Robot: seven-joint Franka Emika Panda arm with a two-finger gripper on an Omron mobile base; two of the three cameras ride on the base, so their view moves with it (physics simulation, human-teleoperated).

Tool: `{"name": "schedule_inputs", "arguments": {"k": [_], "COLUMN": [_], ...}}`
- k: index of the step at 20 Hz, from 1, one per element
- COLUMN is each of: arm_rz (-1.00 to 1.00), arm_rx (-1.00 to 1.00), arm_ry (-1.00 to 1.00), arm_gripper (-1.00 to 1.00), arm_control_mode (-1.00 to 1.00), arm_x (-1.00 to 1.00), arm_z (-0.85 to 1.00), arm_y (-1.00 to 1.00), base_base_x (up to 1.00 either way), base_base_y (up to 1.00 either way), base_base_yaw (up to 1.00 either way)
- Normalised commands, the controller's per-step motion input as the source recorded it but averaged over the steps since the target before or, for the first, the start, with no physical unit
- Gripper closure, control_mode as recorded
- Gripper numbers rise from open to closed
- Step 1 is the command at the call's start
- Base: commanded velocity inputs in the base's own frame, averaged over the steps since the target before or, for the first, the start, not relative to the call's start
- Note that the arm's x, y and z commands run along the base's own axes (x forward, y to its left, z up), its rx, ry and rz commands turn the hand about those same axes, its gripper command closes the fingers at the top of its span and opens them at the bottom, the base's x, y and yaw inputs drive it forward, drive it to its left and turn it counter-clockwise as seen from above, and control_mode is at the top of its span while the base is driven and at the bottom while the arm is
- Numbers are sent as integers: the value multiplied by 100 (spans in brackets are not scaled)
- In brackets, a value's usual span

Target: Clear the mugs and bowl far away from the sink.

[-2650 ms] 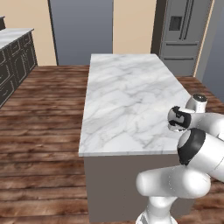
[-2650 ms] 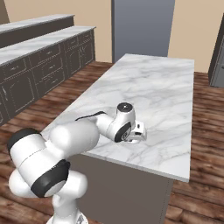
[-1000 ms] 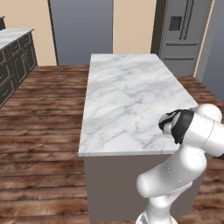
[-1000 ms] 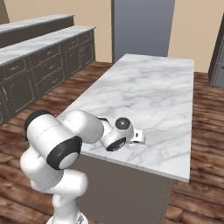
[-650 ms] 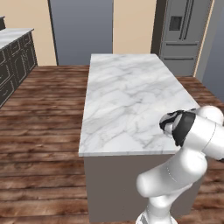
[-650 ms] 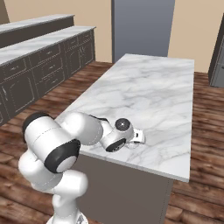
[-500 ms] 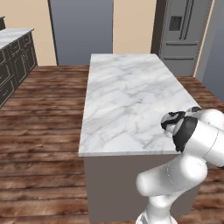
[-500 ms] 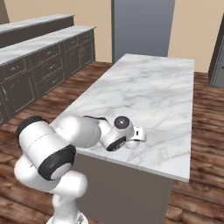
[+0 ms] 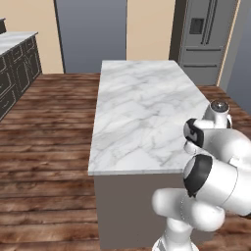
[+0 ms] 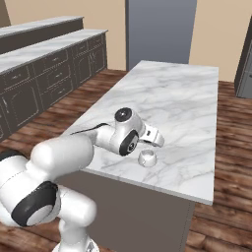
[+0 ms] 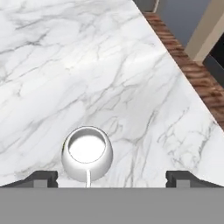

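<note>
You're looking at a white marble counter (image 9: pixel 137 112) with grey veining, a freestanding island on a dark wood plank floor (image 9: pixel 44 147). Beyond its far end stands a wide grey door panel (image 9: pixel 90 34) set in a tan wall (image 9: pixel 149 27). To your right of that wall is a stainless refrigerator (image 9: pixel 203 37). Along your left runs a row of dark cabinets (image 10: pixel 44 83) with drawers, topped by a pale worktop (image 10: pixel 47 49), well apart from the island.

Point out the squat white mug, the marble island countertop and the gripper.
Squat white mug (image 11: pixel 86 153), hand view, outer wall.
Marble island countertop (image 10: pixel 182 98), right base view, bare surface.
Gripper (image 11: pixel 111 177), hand view, midway between fingertips.
</note>
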Motion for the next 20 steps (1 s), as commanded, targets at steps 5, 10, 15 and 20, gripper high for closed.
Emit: {"name": "schedule_inputs", "arguments": {"k": [5,10,15,20], "arm_rz": [-17,-47,0,0], "arm_rx": [4,0,0,0], "arm_ry": [-11,-9,0,0], "arm_gripper": [-100,-100,-100,-100], "arm_control_mode": [-100,-100,100,100], "arm_x": [-41,-52,0,0], "arm_z": [47,9,0,0], "arm_y": [-2,-2,0,0], "base_base_x": [0,0,-29,-8], "base_base_y": [0,0,0,-2], "base_base_yaw": [0,0,-93,-97]}}
